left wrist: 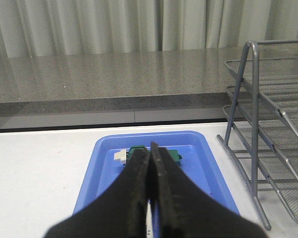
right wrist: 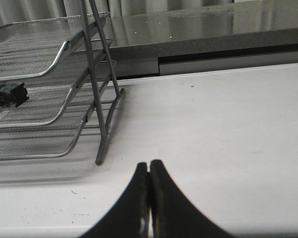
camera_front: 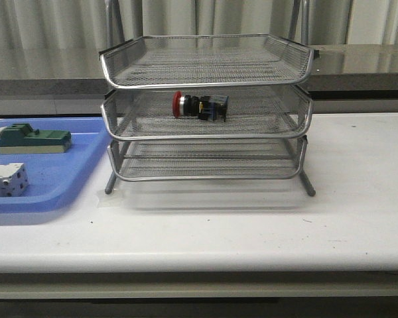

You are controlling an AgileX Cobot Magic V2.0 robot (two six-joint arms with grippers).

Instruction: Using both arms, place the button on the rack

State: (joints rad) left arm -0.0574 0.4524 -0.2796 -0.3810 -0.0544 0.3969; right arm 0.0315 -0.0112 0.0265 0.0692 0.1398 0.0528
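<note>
The button [camera_front: 199, 106], with its red head to the left and its black block to the right, lies on its side on the middle tier of the silver wire rack [camera_front: 205, 136]. Its rear end also shows in the right wrist view [right wrist: 9, 94]. Neither arm shows in the front view. My left gripper [left wrist: 150, 148] is shut and empty, above the blue tray. My right gripper [right wrist: 149, 166] is shut and empty over the bare table, to the right of the rack [right wrist: 49, 99]. The rack's side shows in the left wrist view [left wrist: 268, 129].
A flat blue plastic tray [camera_front: 66, 185] sits left of the rack, holding a green block [camera_front: 33, 139] and a white block [camera_front: 5, 180]. The tray [left wrist: 208, 168] and green block [left wrist: 175, 156] show in the left wrist view. A grey counter [camera_front: 358, 63] runs behind the table.
</note>
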